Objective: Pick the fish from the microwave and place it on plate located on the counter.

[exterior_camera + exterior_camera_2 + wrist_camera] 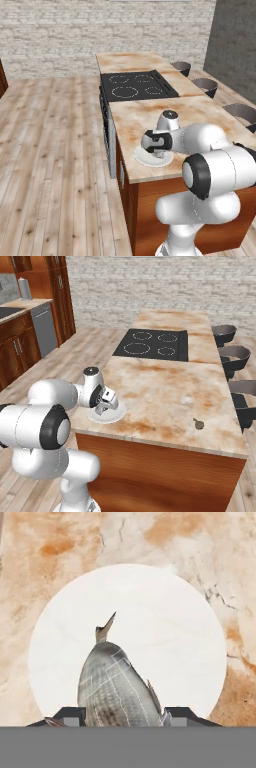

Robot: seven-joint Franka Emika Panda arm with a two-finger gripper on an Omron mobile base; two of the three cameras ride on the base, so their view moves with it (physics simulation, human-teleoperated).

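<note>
At the bottom centre of the hand view your gripper (122, 714) is clamped on the fish (116, 684) above the plate (170, 642); release too high and it may bounce onto the counter (60, 547).

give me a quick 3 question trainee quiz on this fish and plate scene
1. True or false: the gripper holds the fish above the plate.
2. The plate lies on: A) the cooktop B) the counter C) a stool
3. Fill in: the plate sits near the counter's ____ nearest the robot.

Key: 1 true; 2 B; 3 corner
</note>
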